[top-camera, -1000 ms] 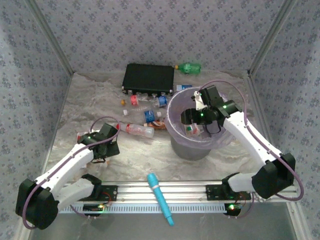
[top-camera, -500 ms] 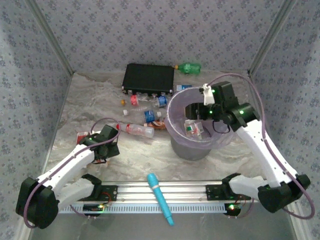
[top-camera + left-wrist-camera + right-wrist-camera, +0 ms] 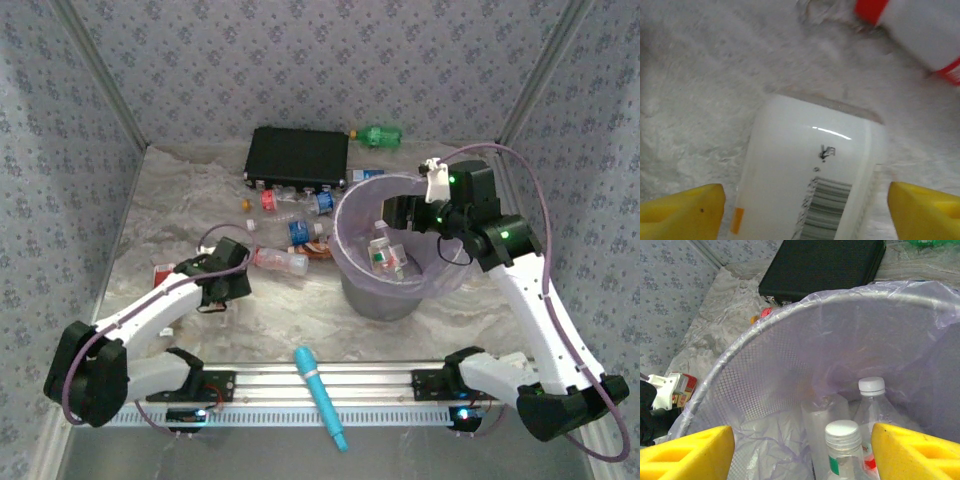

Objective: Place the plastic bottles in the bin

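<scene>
The left pincer hung low over the worktop, on its left side. Its yellow fingers stood apart, one on each side of a white bottle that lay between them, barcode upward. A narrow gap showed on either side, so the fingers gripped nothing. Just beyond it lay a clear, red-capped bottle, on its side.

The right pincer hovered above the far right rim of the bin, looking down into it. Its fingers were spread wide and held nothing. Inside the lilac-lined bin stood two clear bottles with white caps, close together, the nearer one with a green label.

More small bottles lay scattered between the bin and a flat black box at the back of the worktop. A green bottle lay on its side just right of the box. A cyan stick lay across the rail at the near edge, well apart from the rest.
</scene>
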Robot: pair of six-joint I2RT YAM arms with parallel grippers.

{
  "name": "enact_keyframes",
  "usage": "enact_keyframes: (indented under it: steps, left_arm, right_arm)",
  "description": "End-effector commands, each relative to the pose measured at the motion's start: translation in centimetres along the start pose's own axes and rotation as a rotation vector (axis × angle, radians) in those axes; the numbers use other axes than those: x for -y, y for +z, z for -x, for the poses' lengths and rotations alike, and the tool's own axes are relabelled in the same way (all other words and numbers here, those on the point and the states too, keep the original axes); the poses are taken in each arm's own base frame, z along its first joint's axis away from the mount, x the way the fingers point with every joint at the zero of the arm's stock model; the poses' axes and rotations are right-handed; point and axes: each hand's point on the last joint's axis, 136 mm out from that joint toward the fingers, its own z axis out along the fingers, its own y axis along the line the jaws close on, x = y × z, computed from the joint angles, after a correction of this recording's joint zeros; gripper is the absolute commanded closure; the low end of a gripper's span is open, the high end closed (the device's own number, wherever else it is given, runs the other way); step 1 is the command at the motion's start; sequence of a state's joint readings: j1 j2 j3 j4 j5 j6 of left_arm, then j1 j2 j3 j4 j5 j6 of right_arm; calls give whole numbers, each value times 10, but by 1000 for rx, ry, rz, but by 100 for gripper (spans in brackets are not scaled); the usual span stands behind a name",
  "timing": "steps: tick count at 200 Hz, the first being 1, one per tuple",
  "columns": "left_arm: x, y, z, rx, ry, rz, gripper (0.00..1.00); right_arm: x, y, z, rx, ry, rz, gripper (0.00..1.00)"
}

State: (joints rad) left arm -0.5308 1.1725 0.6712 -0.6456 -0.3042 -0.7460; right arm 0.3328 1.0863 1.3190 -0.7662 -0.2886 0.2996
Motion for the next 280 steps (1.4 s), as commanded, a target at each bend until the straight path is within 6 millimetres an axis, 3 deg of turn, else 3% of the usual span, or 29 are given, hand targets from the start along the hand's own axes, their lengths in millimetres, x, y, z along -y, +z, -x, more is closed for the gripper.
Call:
enact_keyframes:
  steps: [1, 51, 100, 128, 205, 254, 280]
  left_arm:
    - [3, -16, 13, 34, 60, 29, 4]
    - [-15, -13, -27, -85, 24, 36, 0]
    - [-2, -10, -67, -180, 16, -42, 0]
    - [1, -6, -79, -207, -32, -63, 1]
    - [10, -9, -79, -205, -34, -91, 24]
    - [21, -28, -57, -132, 2, -145, 35]
    - [37, -50, -28, -27, 38, -233, 37]
  right_arm:
    - [3, -3, -2, 3, 11, -6, 26]
    - [8, 3, -4, -12, 17, -14, 25]
    - [12, 6, -3, -14, 21, -25, 24]
    - [12, 8, -4, -22, 25, -24, 24]
    - [6, 4, 4, -9, 21, -16, 24]
    - [-5, -2, 9, -4, 17, 19, 23]
    - [-25, -5, 19, -5, -5, 81, 22]
